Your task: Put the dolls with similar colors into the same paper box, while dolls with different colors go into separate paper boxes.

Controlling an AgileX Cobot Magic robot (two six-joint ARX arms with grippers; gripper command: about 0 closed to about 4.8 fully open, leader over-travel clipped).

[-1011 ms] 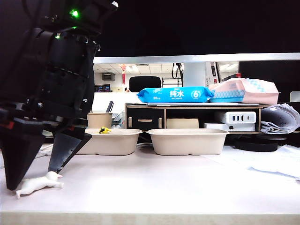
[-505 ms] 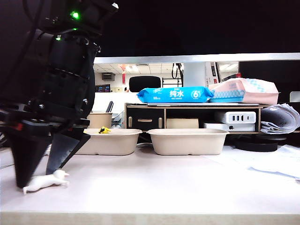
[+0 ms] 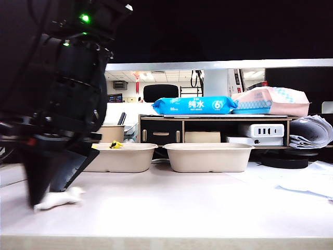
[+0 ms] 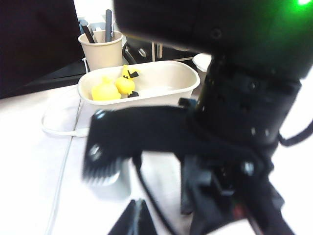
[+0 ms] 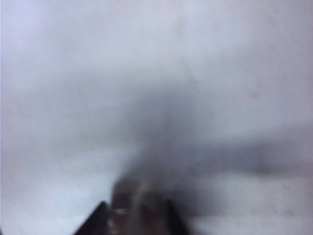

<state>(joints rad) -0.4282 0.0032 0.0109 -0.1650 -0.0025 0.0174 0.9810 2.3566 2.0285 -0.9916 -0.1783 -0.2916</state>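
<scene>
A white four-legged animal doll (image 3: 61, 199) lies on the white table at the front left. My right gripper (image 3: 51, 196) has reached across to it, pointing down, its two black fingers closed in on the doll from both sides. In the left wrist view the right gripper mostly hides the white doll (image 4: 111, 186). The right wrist view is too blurred to read. The left paper box (image 3: 122, 159) holds a yellow duck (image 4: 105, 91) and a yellow bird with black wings (image 4: 125, 84). The right paper box (image 3: 208, 159) stands beside it. My left gripper (image 4: 138, 218) hangs back, shut and empty.
A beige pen cup (image 4: 101, 49) stands behind the left box, and a white cable (image 4: 58, 132) trails on the table beside it. Behind the boxes is a low shelf with a blue wipes pack (image 3: 193, 105) and a pink pack (image 3: 270, 101). Papers (image 3: 312, 133) lie at the right.
My right gripper's fingers have closed from wide apart onto the white animal, nudging it a little to the right. The left arm has not moved.
</scene>
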